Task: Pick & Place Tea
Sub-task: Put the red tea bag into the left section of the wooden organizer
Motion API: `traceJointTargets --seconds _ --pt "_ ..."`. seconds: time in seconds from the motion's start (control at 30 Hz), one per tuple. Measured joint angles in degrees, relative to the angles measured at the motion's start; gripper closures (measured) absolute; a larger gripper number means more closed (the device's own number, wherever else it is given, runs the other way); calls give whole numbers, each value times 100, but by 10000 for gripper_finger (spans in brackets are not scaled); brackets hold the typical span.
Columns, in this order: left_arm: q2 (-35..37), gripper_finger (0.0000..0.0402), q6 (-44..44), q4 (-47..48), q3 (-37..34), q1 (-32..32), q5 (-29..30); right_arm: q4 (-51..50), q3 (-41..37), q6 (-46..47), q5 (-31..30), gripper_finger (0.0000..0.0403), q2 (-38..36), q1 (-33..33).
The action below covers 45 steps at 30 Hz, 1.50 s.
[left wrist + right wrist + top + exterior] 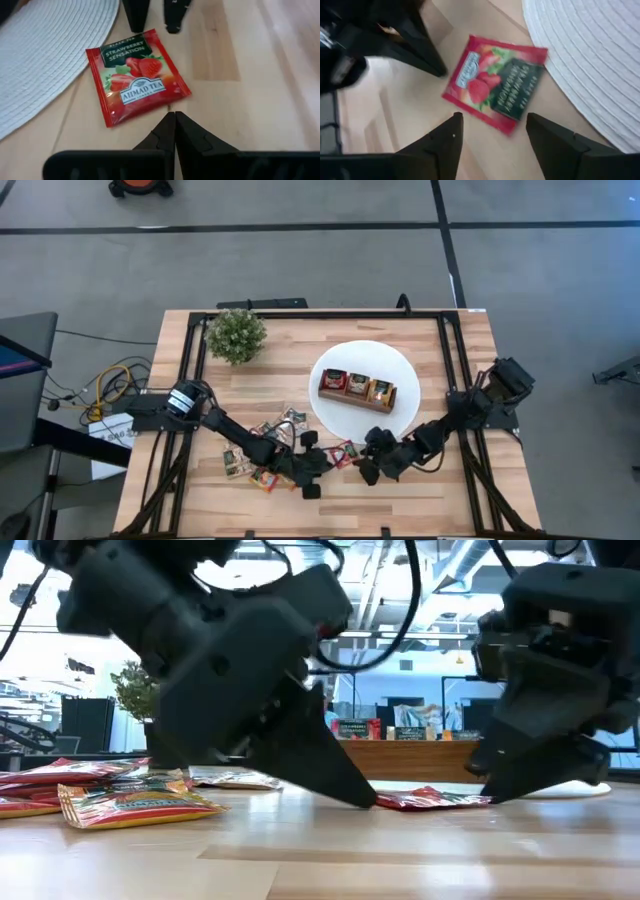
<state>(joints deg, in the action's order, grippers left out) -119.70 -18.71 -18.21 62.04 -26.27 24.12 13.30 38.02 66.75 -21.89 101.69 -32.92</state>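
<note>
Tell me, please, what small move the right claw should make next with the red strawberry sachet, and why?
Probably lower the right claw onto the red strawberry sachet and close. Its jaws stand open just short of the sachet, which lies flat on the wood beside the white placemat. The left claw, shut, rests at the sachet's opposite edge, seemingly bracing it, so a pinch looks feasible.

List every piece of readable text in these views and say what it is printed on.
"BLACK TEA", "STRAWBERRY SENSATION", "AHMAD TEA": on the red tea sachet lying flat on the table beside the white plate.
Small line under "AHMAD TEA": too small to read.
Sachets in the wooden tray and in the loose pile: print too small to read.
</note>
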Motion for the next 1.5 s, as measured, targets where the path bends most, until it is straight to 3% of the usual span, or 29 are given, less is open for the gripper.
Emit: traceJointTargets --seconds 0.13,0.23,0.6,0.7,0.9,1.07,1.2,1.33,1.5 --pt "-140 401 -100 -154 15 80 67 330 0 -3 17 189 126 72" --pt "-166 402 -145 -190 13 106 82 509 -12 -249 106 211 144 82" --pt "-120 401 -139 -250 11 65 81 446 -21 -1194 160 394 152 91" --pt "54 401 -9 -91 -4 -9 118 134 49 -1265 23 392 86 42" --pt "762 401 -206 561 9 -155 451 -1865 661 -1335 -655 399 -228 -275" --pt "1003 393 -604 722 7 -185 875 -2672 1200 -2055 -1250 402 -245 -661" --pt "997 355 -666 785 4 -168 875 -2681 1444 -2512 -1741 402 -219 -877" --pt "997 293 -812 722 4 -143 872 -2675 1562 -2881 -2060 402 -221 -984" --pt "899 231 -1187 711 6 -27 694 -2671 1587 -2643 -1936 402 -221 -968"
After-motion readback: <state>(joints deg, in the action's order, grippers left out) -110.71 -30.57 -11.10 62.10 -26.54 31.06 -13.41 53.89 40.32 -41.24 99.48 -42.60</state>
